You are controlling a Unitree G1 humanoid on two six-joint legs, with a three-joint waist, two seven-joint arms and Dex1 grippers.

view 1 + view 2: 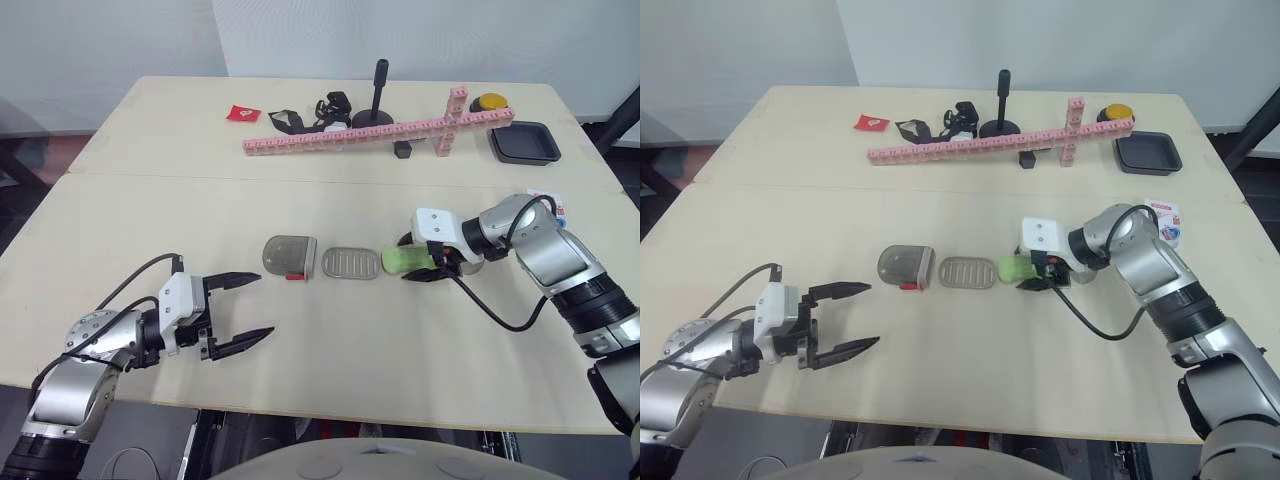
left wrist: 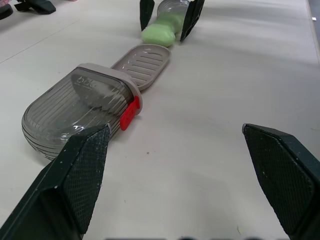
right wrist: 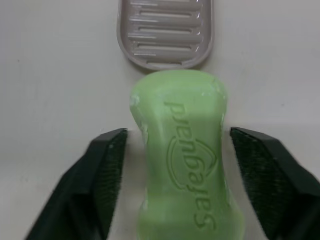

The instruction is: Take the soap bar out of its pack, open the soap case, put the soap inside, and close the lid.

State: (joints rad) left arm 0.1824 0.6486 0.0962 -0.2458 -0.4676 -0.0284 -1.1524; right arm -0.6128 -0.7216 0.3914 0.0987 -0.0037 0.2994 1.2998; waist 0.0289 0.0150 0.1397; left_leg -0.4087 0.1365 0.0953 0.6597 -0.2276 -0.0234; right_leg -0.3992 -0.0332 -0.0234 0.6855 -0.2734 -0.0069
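We have the right tool open astride the green soap bar, which lies on the table with its long axis pointing at the case's ribbed tray just to its left, our open left tool being farther off.

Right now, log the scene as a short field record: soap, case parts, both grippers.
soap: green soap bar, unwrapped, lying at one end of the tray
tray: ribbed beige case tray, empty, between lid and soap
lid: smoky translucent plastic lid with red latch, open, lying beside the tray
right gripper: open, one finger on each side of the soap
left gripper: open, near the lid, holding nothing
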